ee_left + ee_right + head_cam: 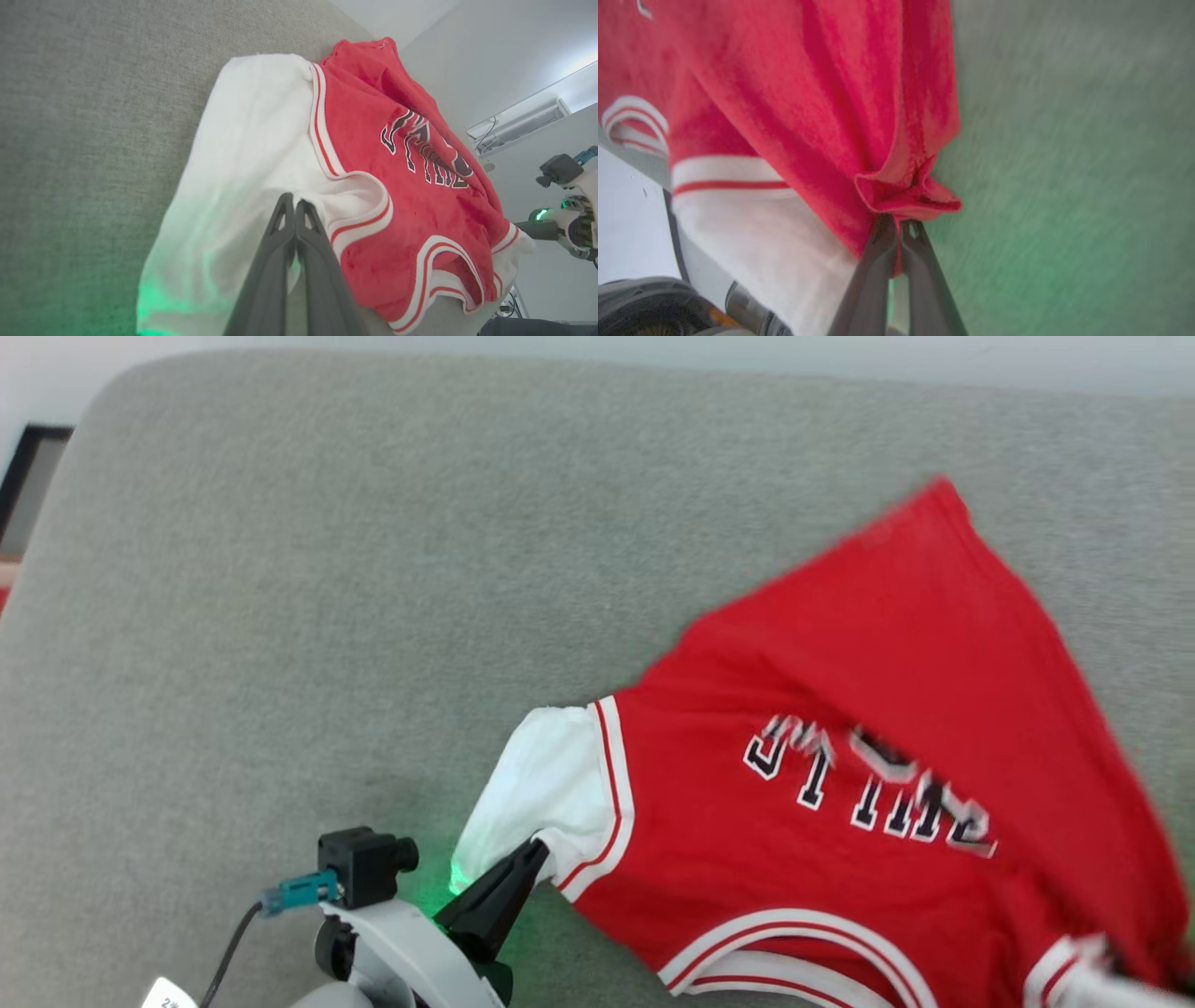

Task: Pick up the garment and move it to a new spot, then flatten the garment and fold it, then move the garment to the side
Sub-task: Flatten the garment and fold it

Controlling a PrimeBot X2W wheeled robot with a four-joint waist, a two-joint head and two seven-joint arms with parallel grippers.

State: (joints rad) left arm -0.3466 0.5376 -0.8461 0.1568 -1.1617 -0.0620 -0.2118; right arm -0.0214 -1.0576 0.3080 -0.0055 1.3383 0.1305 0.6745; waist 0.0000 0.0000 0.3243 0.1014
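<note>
garment point(868, 644): red jersey tee, laid print-up on the grey bench point(327, 569), off toward the right side; the black lettering is read upside down from the head view, and the far corner is blurred
left hand point(535, 849): fingers are pressed together on the edge of the white sleeve point(546, 775), right by the striped trim where it joins the red body; a green glow point(457, 877) is thrown on the cloth beside it
right hand point(899, 223): clamped on a bunched fold of red cloth, just beside the other white sleeve
neck trim point(794, 943): striped, seen at the near edge of the bench
</note>
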